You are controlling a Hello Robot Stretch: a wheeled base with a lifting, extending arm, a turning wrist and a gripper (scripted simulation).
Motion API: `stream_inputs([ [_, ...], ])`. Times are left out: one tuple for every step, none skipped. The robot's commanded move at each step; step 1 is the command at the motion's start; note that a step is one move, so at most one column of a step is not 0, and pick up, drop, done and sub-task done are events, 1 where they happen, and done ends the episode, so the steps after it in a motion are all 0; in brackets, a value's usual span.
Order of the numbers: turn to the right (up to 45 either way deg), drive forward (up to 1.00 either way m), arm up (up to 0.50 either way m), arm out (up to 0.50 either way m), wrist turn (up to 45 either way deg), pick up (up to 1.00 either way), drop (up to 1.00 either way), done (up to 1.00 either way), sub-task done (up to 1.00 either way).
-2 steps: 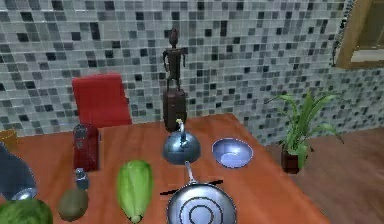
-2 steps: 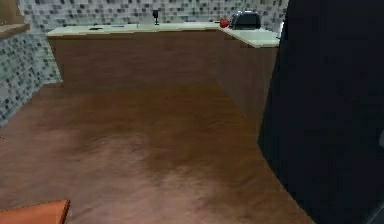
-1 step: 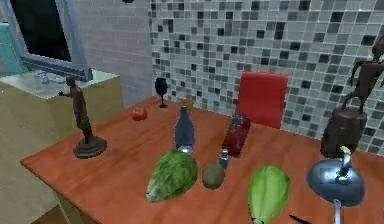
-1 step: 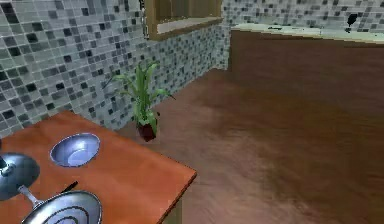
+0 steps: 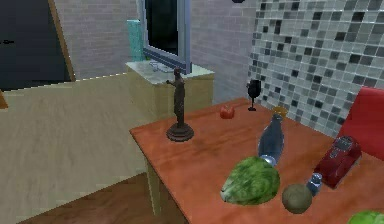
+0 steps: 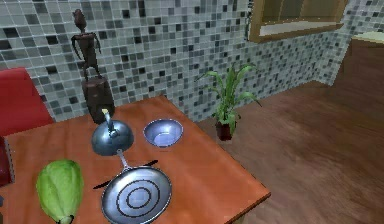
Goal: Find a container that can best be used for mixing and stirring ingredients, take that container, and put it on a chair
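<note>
Bowl [image 6: 163,131] shows in arm side view, television [image 5: 165,30] in forward view.

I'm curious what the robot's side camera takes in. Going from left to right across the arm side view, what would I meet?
red chair → green leafy head → dark statue → blue-grey bowl → potted plant → wooden counter
</note>
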Motion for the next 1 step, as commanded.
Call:
stream_inputs([
  [0.0,0.00,0.50,0.00,0.0,0.00,0.00,0.00,0.00],
])
